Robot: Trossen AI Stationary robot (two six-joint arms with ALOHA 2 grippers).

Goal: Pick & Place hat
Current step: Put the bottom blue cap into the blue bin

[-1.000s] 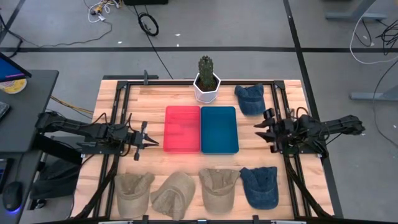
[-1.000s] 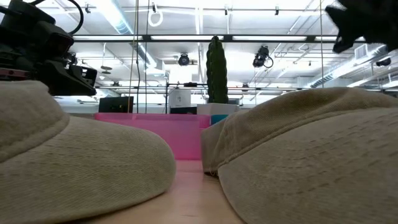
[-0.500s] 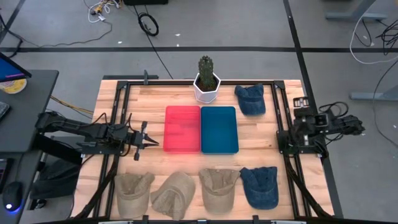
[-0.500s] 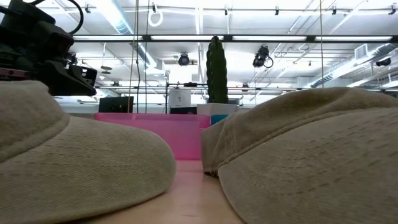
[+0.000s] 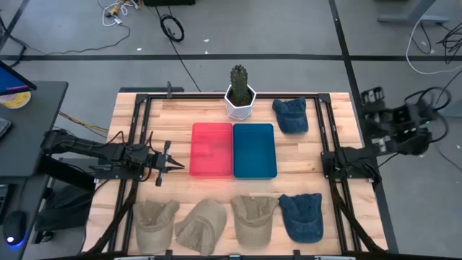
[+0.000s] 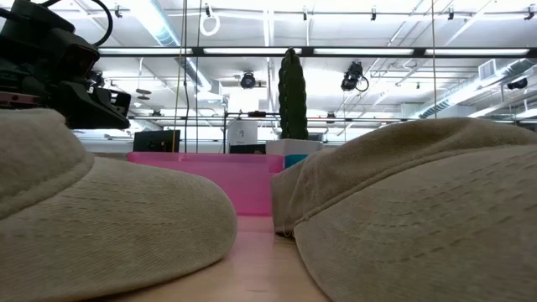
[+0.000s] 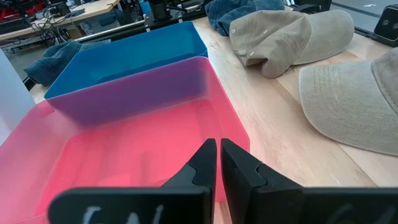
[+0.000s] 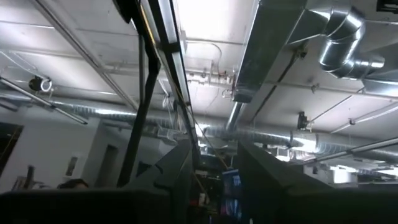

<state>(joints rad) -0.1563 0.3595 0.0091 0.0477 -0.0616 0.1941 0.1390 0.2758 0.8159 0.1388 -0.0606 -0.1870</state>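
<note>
Hats: four in a row along the worktop's (image 5: 339, 123) near edge, tan hat (image 5: 157, 224) nearest the left claw (image 5: 173, 166) (closed, beside the red tray (image 5: 211, 149)); right claw apparently off-worktop, state unclear; open wide, descend squarely over the crown.

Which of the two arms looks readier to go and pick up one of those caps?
The left. The left gripper sits low over the table beside the pink tray, near the tan caps. The right gripper is swung out past the table's edge, its camera facing the ceiling.
</note>
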